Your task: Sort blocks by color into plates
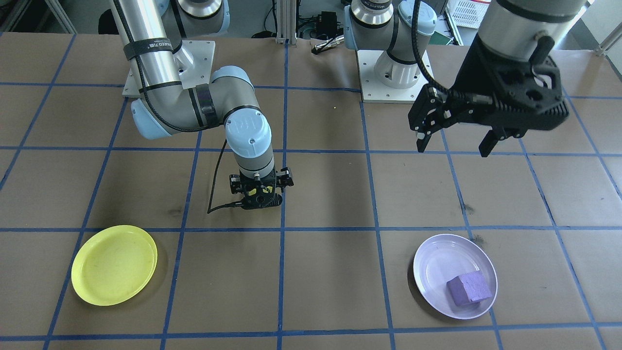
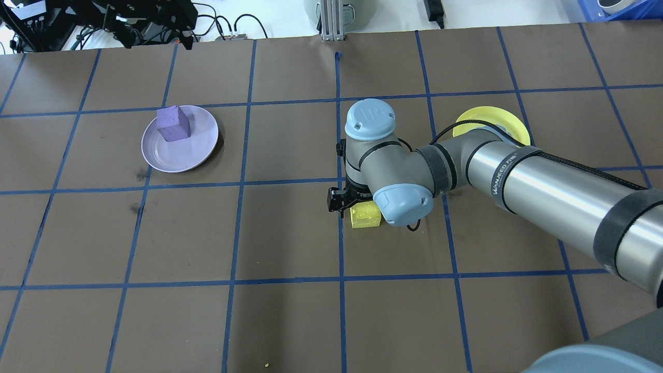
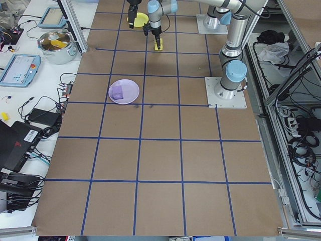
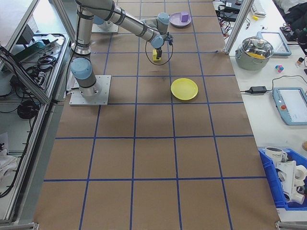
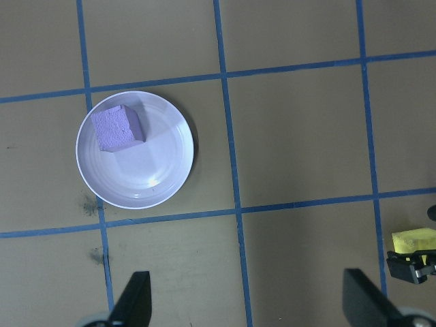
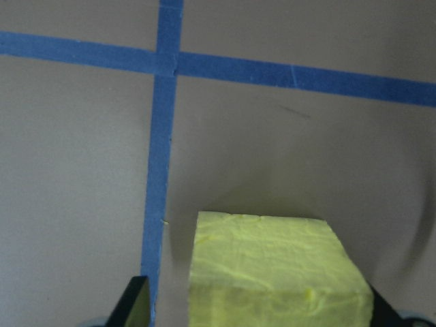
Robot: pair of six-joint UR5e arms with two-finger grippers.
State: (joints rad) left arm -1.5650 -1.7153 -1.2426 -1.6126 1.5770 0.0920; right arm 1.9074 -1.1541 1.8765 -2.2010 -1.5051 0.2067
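purple block (image 1: 469, 287) in lavender plate (image 1: 432, 257) (yellow plate (image 1: 114, 265) bare)

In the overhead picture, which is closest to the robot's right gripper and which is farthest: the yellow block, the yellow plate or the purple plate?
From the right gripper, in the overhead view:
1. Yellow block: right under it, at the jaws.
2. Yellow plate: farther back on the robot's right, partly hidden by the arm.
3. Purple plate: far across on the left, holding the purple block.
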